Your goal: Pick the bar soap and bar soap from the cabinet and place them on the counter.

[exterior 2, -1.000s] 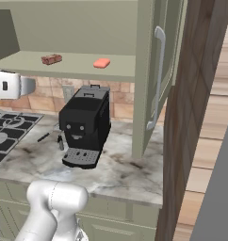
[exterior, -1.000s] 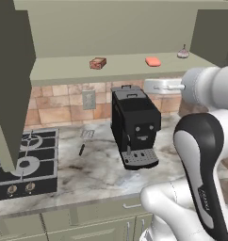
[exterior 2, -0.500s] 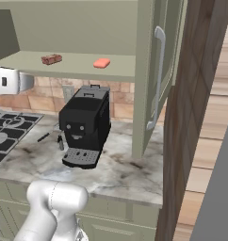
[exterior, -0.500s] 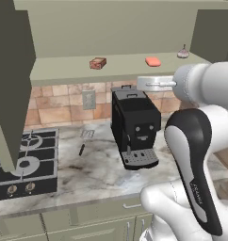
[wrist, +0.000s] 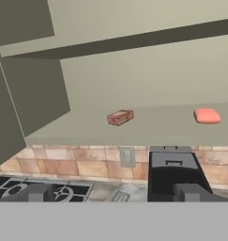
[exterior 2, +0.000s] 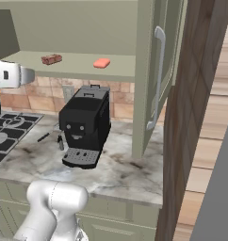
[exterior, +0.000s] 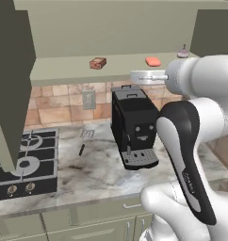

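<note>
With its two dark finger tips spread wide and nothing between them, the gripper (wrist: 113, 193) points at the open cabinet (wrist: 134, 61), level with the shelf's front edge. No brand, label or writing can be read on anything.

On the flat sage-green shelf, the boxy orange-brown bar soap (wrist: 120, 117) lies toward the left, a blocky shape with a paler top face; the rounded coral-red bar soap (wrist: 207, 116), smooth and pillow-like, lies well apart toward the right. Both sit back from the shelf's front edge.

Below, a glossy black coffee machine (exterior: 134, 127) stands on the counter (exterior: 97, 169), a marbled beige-grey stone with dark veins. At the counter's left end lies the black gas hob (exterior: 24, 162). Behind is a tiled wall (exterior: 59, 101) in rough brown tones.
</note>
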Controlling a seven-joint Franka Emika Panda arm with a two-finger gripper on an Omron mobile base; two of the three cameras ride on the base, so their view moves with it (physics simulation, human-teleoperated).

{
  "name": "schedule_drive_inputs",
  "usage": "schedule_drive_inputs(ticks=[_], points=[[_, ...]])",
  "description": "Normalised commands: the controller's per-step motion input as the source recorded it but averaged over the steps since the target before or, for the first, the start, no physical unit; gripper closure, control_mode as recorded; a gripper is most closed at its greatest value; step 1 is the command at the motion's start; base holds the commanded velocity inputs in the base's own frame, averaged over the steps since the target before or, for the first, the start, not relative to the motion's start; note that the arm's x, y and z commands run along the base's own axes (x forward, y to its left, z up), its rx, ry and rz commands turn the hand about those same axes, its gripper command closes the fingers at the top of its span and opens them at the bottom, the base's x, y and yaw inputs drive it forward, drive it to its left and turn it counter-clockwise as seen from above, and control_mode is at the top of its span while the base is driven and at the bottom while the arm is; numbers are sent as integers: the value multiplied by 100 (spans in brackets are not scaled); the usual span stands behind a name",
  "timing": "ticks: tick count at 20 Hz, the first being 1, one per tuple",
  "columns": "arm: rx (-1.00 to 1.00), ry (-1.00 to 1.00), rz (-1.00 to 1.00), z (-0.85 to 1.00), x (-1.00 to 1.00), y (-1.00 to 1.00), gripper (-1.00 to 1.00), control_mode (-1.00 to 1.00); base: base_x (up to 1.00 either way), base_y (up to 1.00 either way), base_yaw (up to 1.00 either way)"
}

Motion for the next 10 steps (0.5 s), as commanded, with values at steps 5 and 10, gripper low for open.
schedule_drive_inputs(ticks=[5, 10], points=[[0, 0, 0, 8, 17, 4, -100, -100, 0, 0, 0], [-1, 0, 0, 0, 10, 8, -100, -100, 0, 0, 0]])
